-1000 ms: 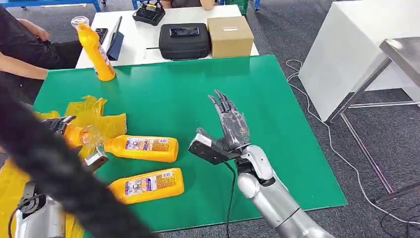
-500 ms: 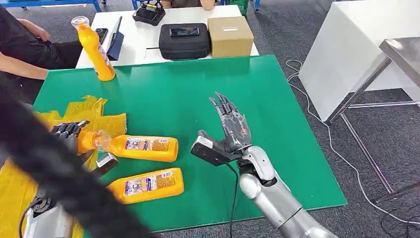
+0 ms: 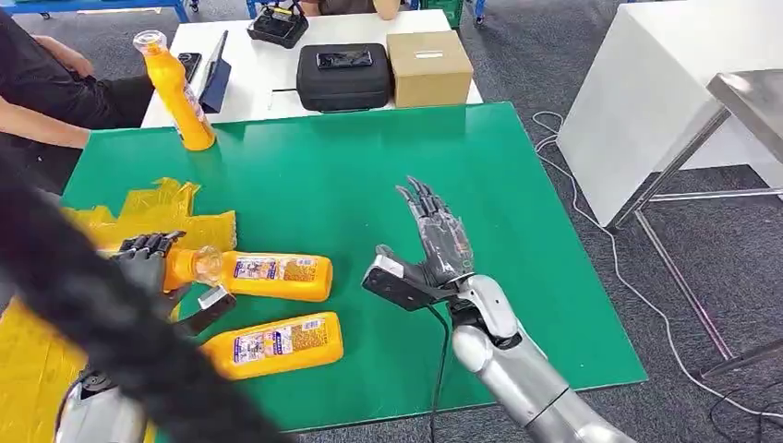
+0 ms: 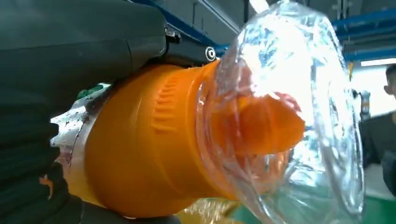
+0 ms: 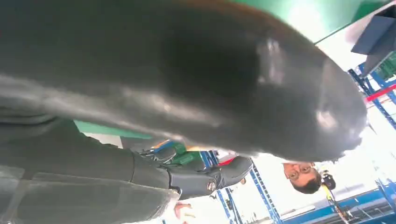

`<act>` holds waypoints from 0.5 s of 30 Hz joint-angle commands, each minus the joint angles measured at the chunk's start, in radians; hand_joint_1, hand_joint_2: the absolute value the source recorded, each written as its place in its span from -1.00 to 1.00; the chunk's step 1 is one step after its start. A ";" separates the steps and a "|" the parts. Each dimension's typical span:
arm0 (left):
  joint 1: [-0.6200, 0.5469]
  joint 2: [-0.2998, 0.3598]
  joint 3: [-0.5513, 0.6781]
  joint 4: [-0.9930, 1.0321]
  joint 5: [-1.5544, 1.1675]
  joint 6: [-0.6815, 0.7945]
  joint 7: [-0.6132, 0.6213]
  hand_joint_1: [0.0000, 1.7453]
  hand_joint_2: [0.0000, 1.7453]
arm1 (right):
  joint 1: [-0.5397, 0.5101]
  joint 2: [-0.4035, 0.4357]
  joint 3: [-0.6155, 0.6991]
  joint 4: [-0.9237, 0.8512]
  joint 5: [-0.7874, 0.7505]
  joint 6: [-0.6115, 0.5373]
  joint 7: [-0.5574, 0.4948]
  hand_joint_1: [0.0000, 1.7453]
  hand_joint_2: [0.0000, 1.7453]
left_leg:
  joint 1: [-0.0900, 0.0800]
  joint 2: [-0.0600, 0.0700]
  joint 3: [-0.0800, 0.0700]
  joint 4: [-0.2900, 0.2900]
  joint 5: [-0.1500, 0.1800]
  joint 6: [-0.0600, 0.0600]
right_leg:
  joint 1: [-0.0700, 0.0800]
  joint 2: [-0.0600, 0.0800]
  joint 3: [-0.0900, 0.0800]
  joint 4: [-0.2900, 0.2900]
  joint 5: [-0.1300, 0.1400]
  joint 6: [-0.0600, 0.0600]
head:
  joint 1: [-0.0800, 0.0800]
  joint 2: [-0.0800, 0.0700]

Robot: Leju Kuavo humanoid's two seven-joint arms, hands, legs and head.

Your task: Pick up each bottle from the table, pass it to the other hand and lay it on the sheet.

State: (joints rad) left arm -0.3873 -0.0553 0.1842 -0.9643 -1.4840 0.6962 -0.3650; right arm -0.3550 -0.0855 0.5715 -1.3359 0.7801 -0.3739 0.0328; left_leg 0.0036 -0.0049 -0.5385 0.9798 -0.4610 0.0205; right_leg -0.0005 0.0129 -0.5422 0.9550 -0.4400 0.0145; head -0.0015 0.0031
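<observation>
Left hand (image 3: 148, 261) grips the neck of a bottle held above the table; right hand (image 3: 436, 242) spread, empty. Two more bottles lie side by side, upright bottle (image 3: 177, 92) well beyond; a dark blurred band (image 3: 92, 314) covers the left arm.

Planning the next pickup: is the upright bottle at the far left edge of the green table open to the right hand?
Probably not easily. The right hand is open, but the upright bottle stands at the far opposite corner; the way across the green table is bare, though reach looks doubtful.

Your bottle (image 4: 154, 140): glossy orange plastic, ribbed neck, under a clear shiny plastic cap (image 4: 299, 107). Tabletop (image 3: 332, 175) is smooth, matt green. Sheet (image 3: 157, 208): crinkled, glossy yellow film. Right arm (image 3: 517, 378) shows brushed silver metal. Cardboard box (image 3: 429, 66), matt.
</observation>
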 commanded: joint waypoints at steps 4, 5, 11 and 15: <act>-0.202 0.100 -0.141 0.663 0.170 -0.056 -0.038 -1.00 -1.00 | -0.018 -0.020 0.066 0.060 -0.014 0.006 0.006 -1.00 -1.00 | 0.000 -0.002 0.003 -0.002 0.001 -0.001 | 0.000 -0.004 0.004 -0.001 0.000 0.000 | 0.000 0.000; -0.193 0.103 -0.140 0.664 0.176 -0.047 -0.046 -1.00 -1.00 | -0.018 -0.020 0.068 0.063 -0.013 0.007 0.006 -1.00 -1.00 | 0.000 -0.002 0.004 -0.002 0.001 -0.001 | 0.000 -0.003 0.004 -0.001 0.000 0.000 | 0.000 0.000; -0.170 0.117 -0.136 0.678 0.219 -0.069 -0.056 -1.00 -1.00 | -0.019 -0.002 0.073 0.068 -0.007 0.014 0.000 -1.00 -1.00 | 0.000 0.002 0.002 -0.001 0.000 -0.001 | 0.000 0.001 0.001 0.000 0.000 0.000 | 0.000 0.000; -0.172 0.116 -0.137 0.677 0.219 -0.071 -0.056 -1.00 -1.00 | -0.019 -0.003 0.072 0.067 -0.007 0.014 0.001 -1.00 -1.00 | 0.000 0.003 0.004 -0.002 0.000 -0.001 | 0.000 0.002 0.004 -0.001 0.000 0.000 | 0.000 0.000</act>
State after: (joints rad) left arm -0.5308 0.0355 0.0725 -0.4497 -1.2760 0.6409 -0.4234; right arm -0.3443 -0.0919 0.6111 -1.3260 0.7733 -0.3697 0.0332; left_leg 0.0036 -0.0050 -0.5376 0.9796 -0.4610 0.0205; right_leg -0.0006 0.0129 -0.5406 0.9552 -0.4400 0.0145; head -0.0019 0.0030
